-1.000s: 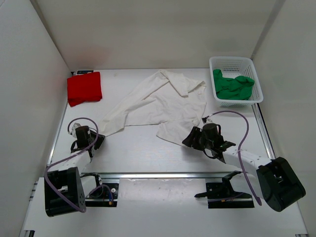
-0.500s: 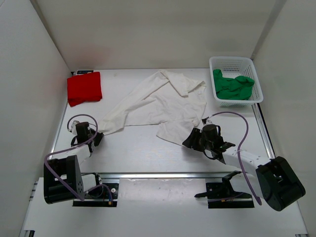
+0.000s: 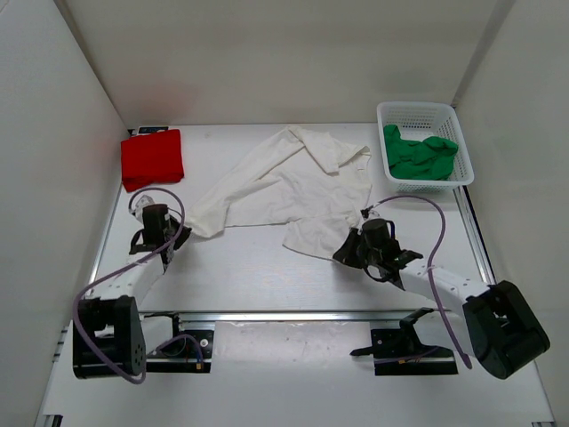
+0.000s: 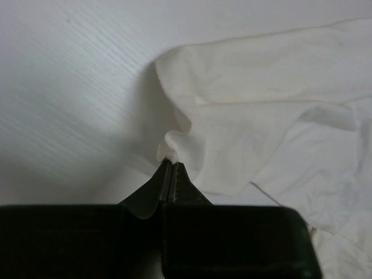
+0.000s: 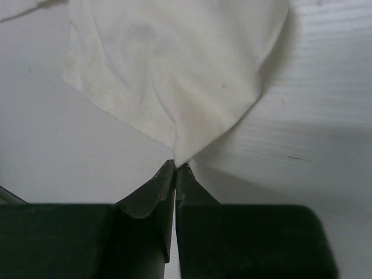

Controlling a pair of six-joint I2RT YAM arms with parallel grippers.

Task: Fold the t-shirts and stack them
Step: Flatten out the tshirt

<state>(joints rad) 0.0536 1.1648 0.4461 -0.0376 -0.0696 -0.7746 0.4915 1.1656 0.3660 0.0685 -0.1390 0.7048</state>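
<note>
A white t-shirt (image 3: 284, 187) lies spread and crumpled across the middle of the table. My left gripper (image 3: 180, 233) is shut on a pinch of its left corner (image 4: 174, 148). My right gripper (image 3: 345, 252) is shut on its near right corner (image 5: 185, 152). The red t-shirt (image 3: 151, 157) lies folded at the far left of the table. A green t-shirt (image 3: 420, 156) sits bunched inside the basket.
A white mesh basket (image 3: 423, 114) stands at the far right corner. White walls enclose the table on three sides. A metal rail (image 3: 293, 314) runs along the near edge by the arm bases.
The left gripper moved forward and up. The right gripper closed on the shirt's near right corner.
</note>
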